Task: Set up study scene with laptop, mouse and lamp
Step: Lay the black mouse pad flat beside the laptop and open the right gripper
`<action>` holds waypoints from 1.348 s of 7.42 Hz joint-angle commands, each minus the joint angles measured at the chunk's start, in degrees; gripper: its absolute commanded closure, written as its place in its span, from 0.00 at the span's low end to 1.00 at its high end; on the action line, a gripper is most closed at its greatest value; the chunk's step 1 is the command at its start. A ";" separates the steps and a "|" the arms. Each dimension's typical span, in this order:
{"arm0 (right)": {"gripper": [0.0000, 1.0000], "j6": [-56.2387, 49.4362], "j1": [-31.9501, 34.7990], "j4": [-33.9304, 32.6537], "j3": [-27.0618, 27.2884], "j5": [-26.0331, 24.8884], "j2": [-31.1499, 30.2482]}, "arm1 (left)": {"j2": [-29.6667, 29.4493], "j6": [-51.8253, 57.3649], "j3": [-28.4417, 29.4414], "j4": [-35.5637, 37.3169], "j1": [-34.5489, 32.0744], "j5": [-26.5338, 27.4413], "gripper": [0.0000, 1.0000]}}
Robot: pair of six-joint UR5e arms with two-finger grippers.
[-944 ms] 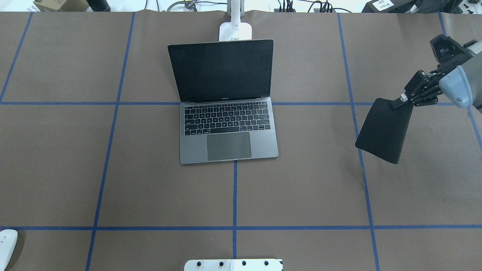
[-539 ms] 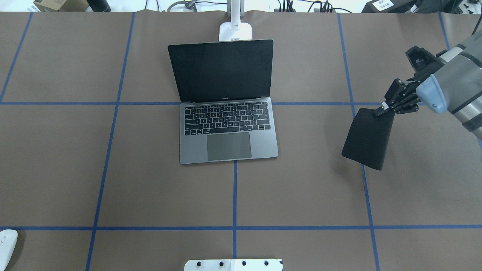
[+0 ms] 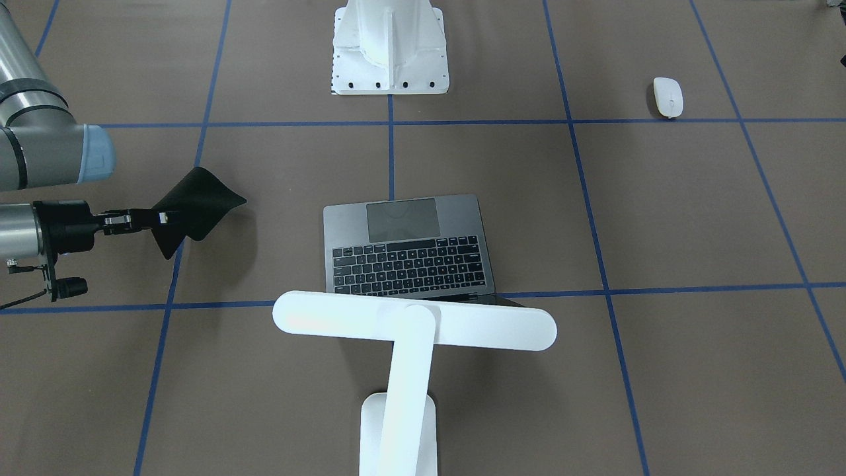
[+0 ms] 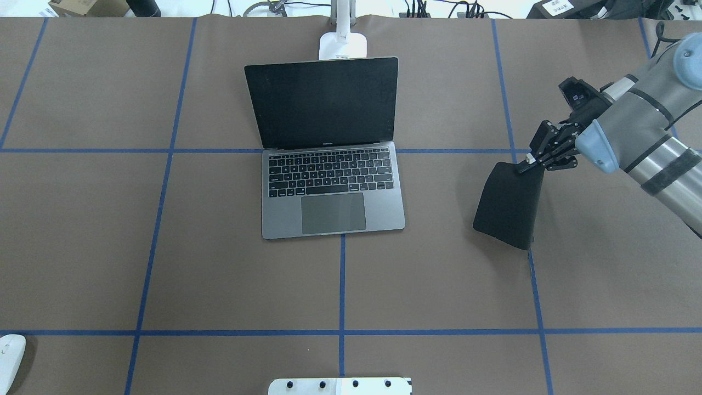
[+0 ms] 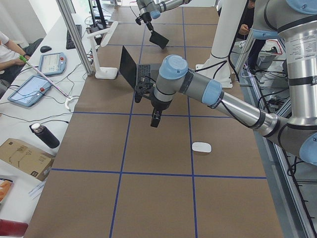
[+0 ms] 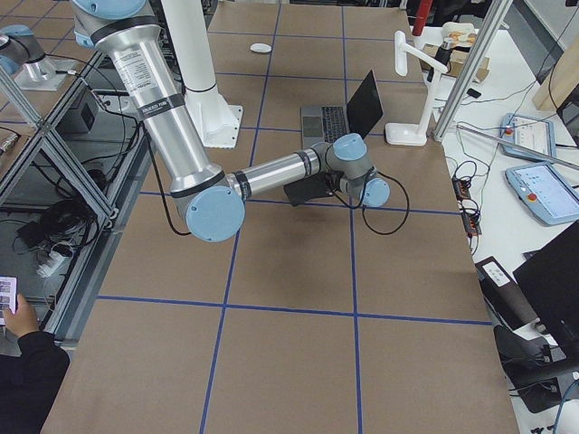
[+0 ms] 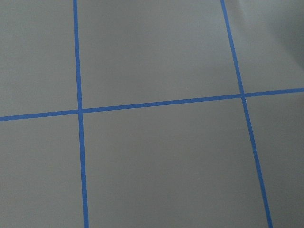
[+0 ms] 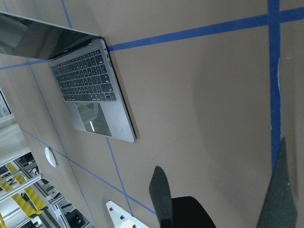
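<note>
The open grey laptop point(image 4: 333, 186) sits mid-table with its dark screen upright; it also shows in the front view as laptop point(image 3: 410, 244). Behind its screen stands the white lamp point(image 3: 414, 320), with its base point(image 4: 343, 45) at the far edge. The white mouse point(image 4: 10, 359) lies alone at the near left corner, also seen as mouse point(image 3: 667, 96). My right gripper point(image 4: 529, 162) is shut on the top edge of a limp black pad point(image 4: 507, 206), which hangs right of the laptop. My left gripper point(image 5: 155, 119) hovers over bare table between laptop and mouse; it is empty, though I cannot tell how far it is open.
A white ribbed pedestal point(image 3: 390, 46) is bolted at the near middle edge. Blue tape lines point(image 4: 341, 285) divide the brown table into squares. A person point(image 5: 10, 49) sits at a side bench with tablets and cables. A hand holding a phone point(image 6: 14, 307) shows beside the frame.
My right gripper has carried the black pad leftward toward the laptop and slightly nearer. Laptop, lamp and mouse have not moved.
</note>
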 commanded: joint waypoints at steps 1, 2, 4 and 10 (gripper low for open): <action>1.00 0.21 -2.14 0.33 -1.58 4.09 0.85 | 0.06 0.00 0.09 0.00 0.00 0.00 0.01; 1.00 0.21 -2.85 1.46 -3.60 4.90 2.16 | 0.06 0.09 0.18 0.00 0.00 0.00 0.01; 1.00 0.30 -3.82 1.82 -7.03 6.82 5.14 | 0.06 0.09 0.18 0.00 0.00 0.00 0.01; 0.01 0.73 -4.61 7.89 -16.89 10.88 13.15 | 0.15 0.09 0.44 0.00 -0.09 0.00 0.01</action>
